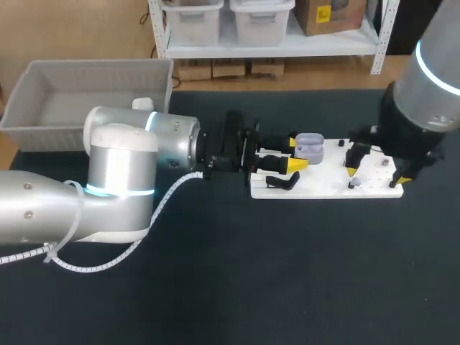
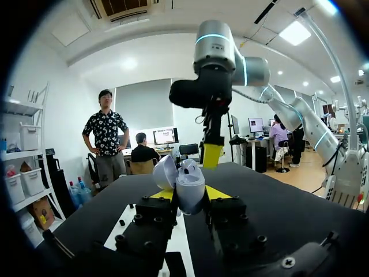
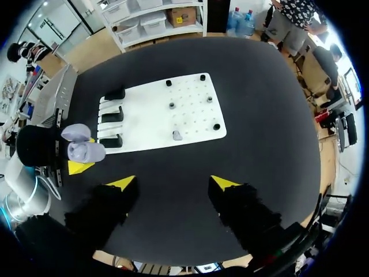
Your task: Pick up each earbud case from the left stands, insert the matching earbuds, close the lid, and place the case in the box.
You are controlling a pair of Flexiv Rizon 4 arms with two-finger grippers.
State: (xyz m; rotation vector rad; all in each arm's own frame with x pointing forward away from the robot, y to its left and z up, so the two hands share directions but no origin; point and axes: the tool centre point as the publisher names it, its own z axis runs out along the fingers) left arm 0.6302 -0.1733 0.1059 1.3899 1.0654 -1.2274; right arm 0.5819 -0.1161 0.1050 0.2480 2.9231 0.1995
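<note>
Left pincer (image 2: 187,193): grasping open earbud case (image 1: 309,146) — above white board (image 1: 327,180).
Right pincer (image 3: 173,183): released (fingers wide), over board.

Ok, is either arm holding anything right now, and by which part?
The left gripper holds the lilac earbud case by the two sides of its body, with the lid open. The right gripper is open and holds nothing.
</note>
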